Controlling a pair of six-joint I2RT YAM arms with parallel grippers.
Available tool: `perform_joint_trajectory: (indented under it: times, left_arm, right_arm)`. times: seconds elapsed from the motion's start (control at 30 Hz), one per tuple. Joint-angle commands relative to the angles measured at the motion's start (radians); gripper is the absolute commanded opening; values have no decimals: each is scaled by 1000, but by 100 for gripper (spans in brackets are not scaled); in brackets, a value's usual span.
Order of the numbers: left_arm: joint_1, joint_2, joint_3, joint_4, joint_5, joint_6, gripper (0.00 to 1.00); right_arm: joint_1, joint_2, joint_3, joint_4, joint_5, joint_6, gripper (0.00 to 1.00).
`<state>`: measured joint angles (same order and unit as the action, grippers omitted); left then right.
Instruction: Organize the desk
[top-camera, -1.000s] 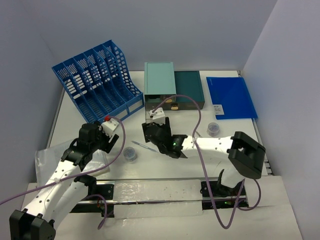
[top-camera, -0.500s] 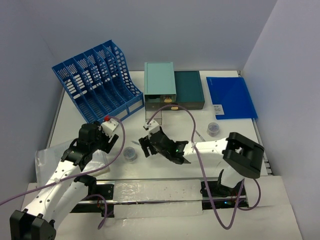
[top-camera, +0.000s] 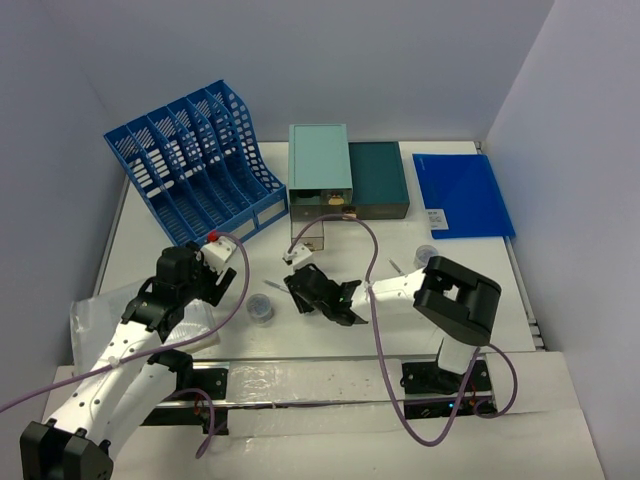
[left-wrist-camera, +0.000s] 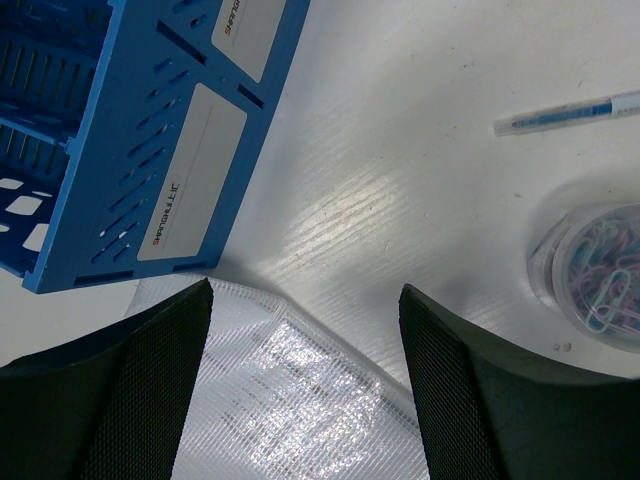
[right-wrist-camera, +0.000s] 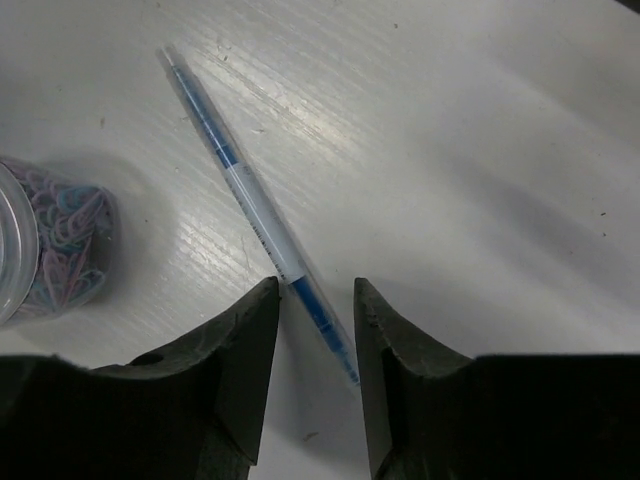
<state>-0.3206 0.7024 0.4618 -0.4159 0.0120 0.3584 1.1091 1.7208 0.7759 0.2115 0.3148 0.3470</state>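
The desk (top-camera: 150, 235) is a white tabletop. A clear pen with blue ink (right-wrist-camera: 250, 205) lies on it, also in the left wrist view (left-wrist-camera: 570, 110). My right gripper (right-wrist-camera: 318, 290) is low over the pen, its jaws a little apart and straddling the pen's near end, not closed on it. In the top view the right gripper (top-camera: 300, 291) sits just right of a jar of coloured paper clips (top-camera: 261, 308). My left gripper (left-wrist-camera: 305, 300) is open and empty above a clear plastic sleeve (left-wrist-camera: 290, 390), near the rack's front corner.
A blue slotted file rack (top-camera: 195, 160) stands at the back left. A light teal drawer box (top-camera: 320, 170) and a dark teal one (top-camera: 378, 178) are at the back middle, a blue folder (top-camera: 462, 193) at the back right. A second small jar (top-camera: 427, 258) stands just behind the right arm.
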Motion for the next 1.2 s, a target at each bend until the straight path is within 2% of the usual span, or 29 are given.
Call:
perform_joint_trajectory:
  times: [0.0,0.13,0.17,0.2,0.37,0.47,0.6,0.73,0.87,0.93,1.03,1.17]
  left_arm:
    - [6,-12,0,19,14,-9,82]
    - [8,-14,0,20,11,-10,82]
    - [9,-14,0,19,12,-9,82]
    - [11,-14,0,20,13,-10,82]
    - [15,-12,0,19,14,-10,82]
    - [18,-10,0,21,10,-10,82]
    - [20,-12,2,23,2,-9,82]
    - [20,-13,18,12,12,-9,82]
    - [21,-32,111,-45,30,0,82]
    - [22,-34,186,-80,31,6,82]
    - [21,-32,233,-115,10,1,81]
    - [22,-55,189,-99,72,-4,81]
  right_arm:
    - [61,-21,-25,-81,41,6,40]
    - [119,-7,-15,-173,76,24,12]
    - [132,-15,-27,-179,83,33,2]
    - [146,-23,-34,-182,89,40,0]
    - [173,-114,-42,-235,120,73,0]
    - [201,-247,22,-268,172,40,0]
    - [189,-336,102,-252,234,5,0]
    - [130,-358,185,-231,243,-1,0]
    - [10,-339,274,-240,281,43,0]
    - [-59,-346,268,-213,294,72,0]
    - [-138,-355,228,-85,338,83,0]
    - [-176,-306,232,-4,348,65,0]
